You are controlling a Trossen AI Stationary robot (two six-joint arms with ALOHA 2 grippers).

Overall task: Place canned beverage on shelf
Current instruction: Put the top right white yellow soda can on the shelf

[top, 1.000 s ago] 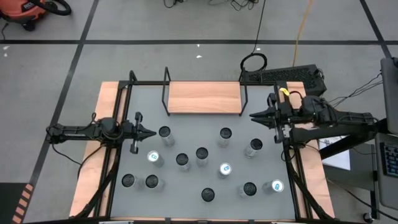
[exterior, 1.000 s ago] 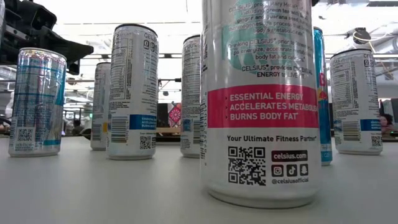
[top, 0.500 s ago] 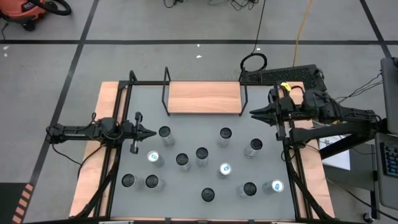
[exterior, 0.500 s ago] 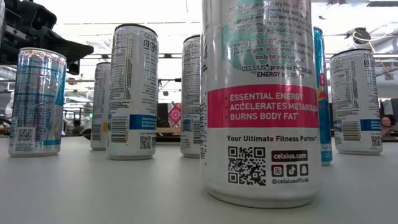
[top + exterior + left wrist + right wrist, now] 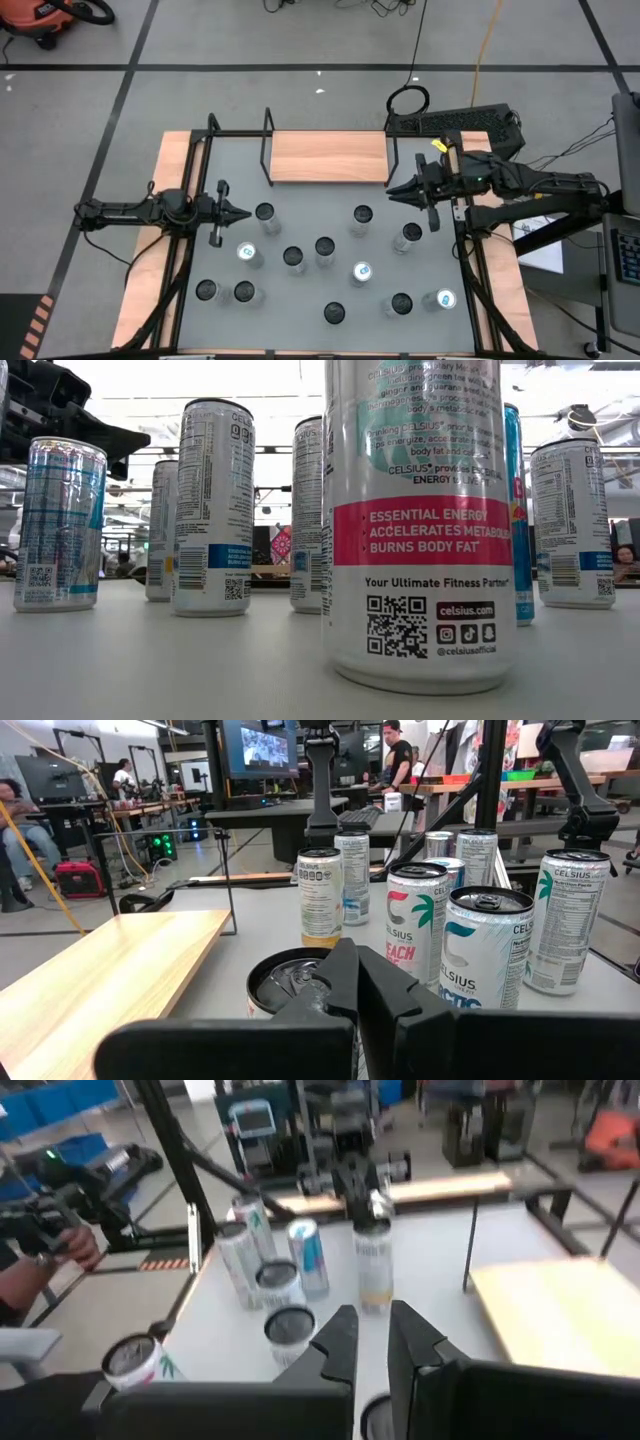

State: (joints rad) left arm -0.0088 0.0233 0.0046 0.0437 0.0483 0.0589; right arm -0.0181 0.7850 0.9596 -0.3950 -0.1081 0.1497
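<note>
Several slim beverage cans stand upright on the grey tabletop (image 5: 300,200), among them one (image 5: 265,213) at the left and two (image 5: 362,215) (image 5: 408,234) at the right. The shelf (image 5: 328,156), a light-wood board with black rod ends, stands at the far edge with nothing on it. My left gripper (image 5: 243,212) is shut and empty, level, just left of the left can (image 5: 290,978). My right gripper (image 5: 390,190) is off the shelf's right end, above the table, its fingers a narrow gap apart (image 5: 372,1342) and empty. It points toward the cans (image 5: 290,1325).
Black frame rails (image 5: 190,250) run along both table sides. A keyboard (image 5: 455,122) lies beyond the far right corner. In the low view a large white and pink can (image 5: 420,520) stands close in front. People show in the room beyond (image 5: 40,1260).
My right gripper has gone toward the table's left edge and a little toward the near edge, coming off the shelf's right end and closer to the right-hand cans. My left gripper and the cans have kept still.
</note>
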